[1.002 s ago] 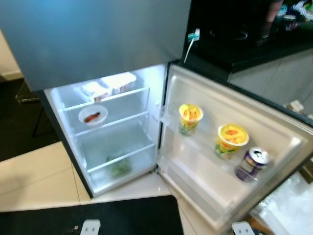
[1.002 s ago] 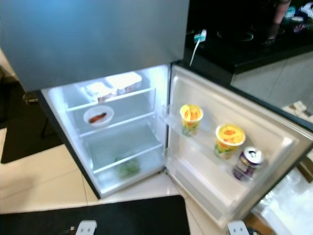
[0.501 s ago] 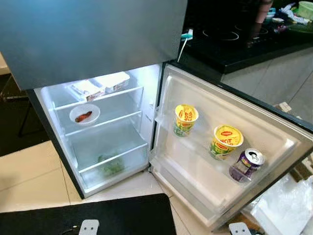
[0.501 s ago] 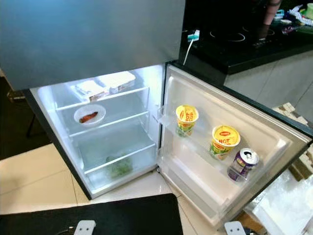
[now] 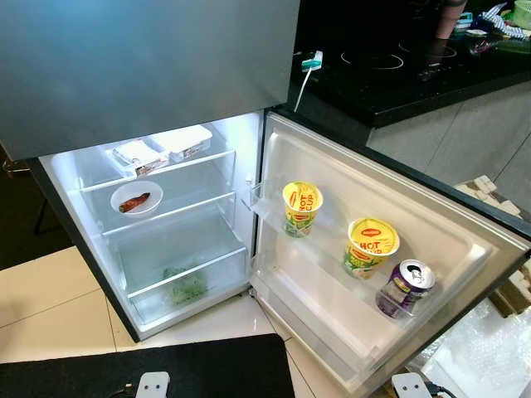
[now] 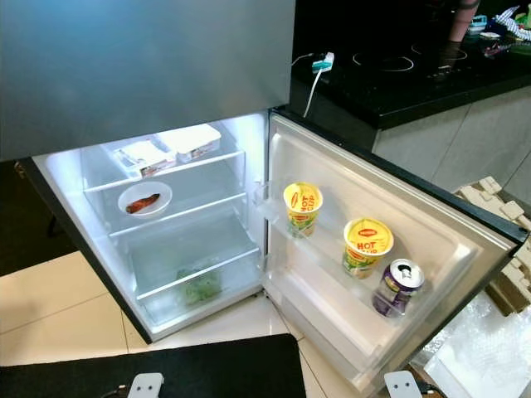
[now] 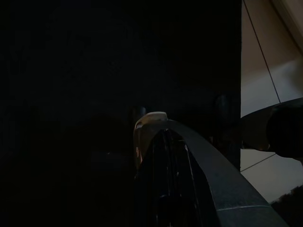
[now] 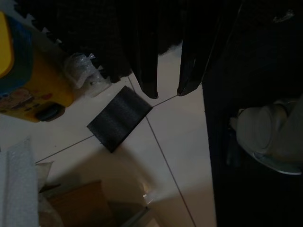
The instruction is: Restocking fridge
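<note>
The fridge stands with its lower door swung wide and the inside lit. On the door shelf are two yellow noodle cups and a purple can. Inside, two wrapped trays lie on the top shelf, a white bowl with a reddish piece sits below, and greens lie in the bottom drawer. My right gripper hangs open over the tiled floor, holding nothing. The left gripper hangs in deep shade.
A black mat lies on the floor before the fridge. A black counter with a hob stands right of it, a white charger at its edge. Bubble wrap and cardboard pieces lie by the door's far end.
The camera has shifted, so the fridge sits further left in the picture and the blur is gone. Nothing in the fridge has moved.
</note>
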